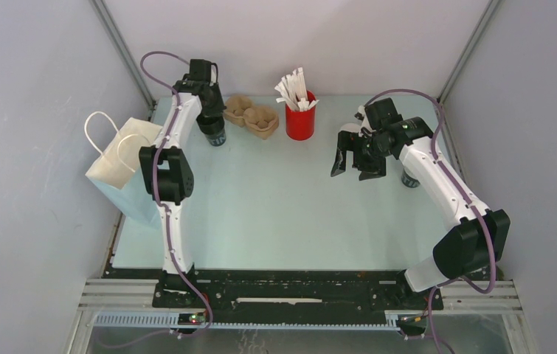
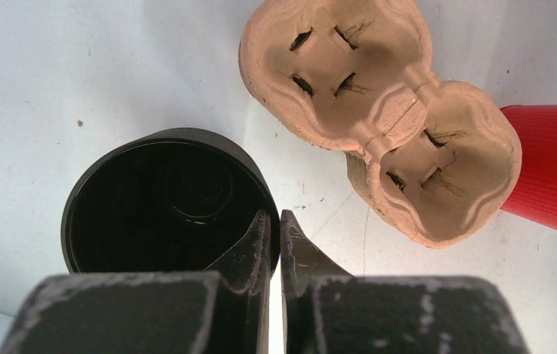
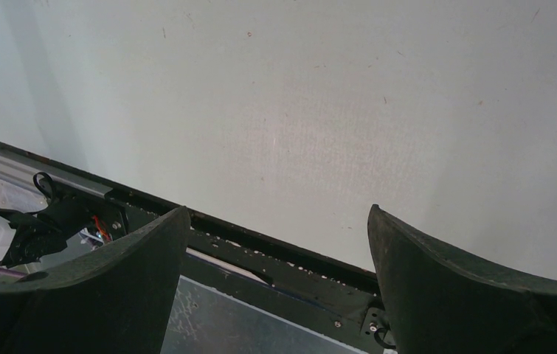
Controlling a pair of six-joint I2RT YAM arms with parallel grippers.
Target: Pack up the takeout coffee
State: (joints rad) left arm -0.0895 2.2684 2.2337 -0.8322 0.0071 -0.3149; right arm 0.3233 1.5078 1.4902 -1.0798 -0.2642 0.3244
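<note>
A lidless black cup stands at the back left of the table, also seen from above. My left gripper is shut on its rim, one finger inside the cup and one outside. From above, the left gripper points down at a slant onto the cup. A dark cup wall peeks out beside my right forearm with its top hidden; it may be the takeout coffee. My right gripper hangs open above the table's right half, and the right gripper holds nothing.
A brown pulp two-cup carrier lies just right of the black cup, filling the upper left wrist view. A red holder with white sticks stands to the right of it. A white paper bag sits at the table's left edge.
</note>
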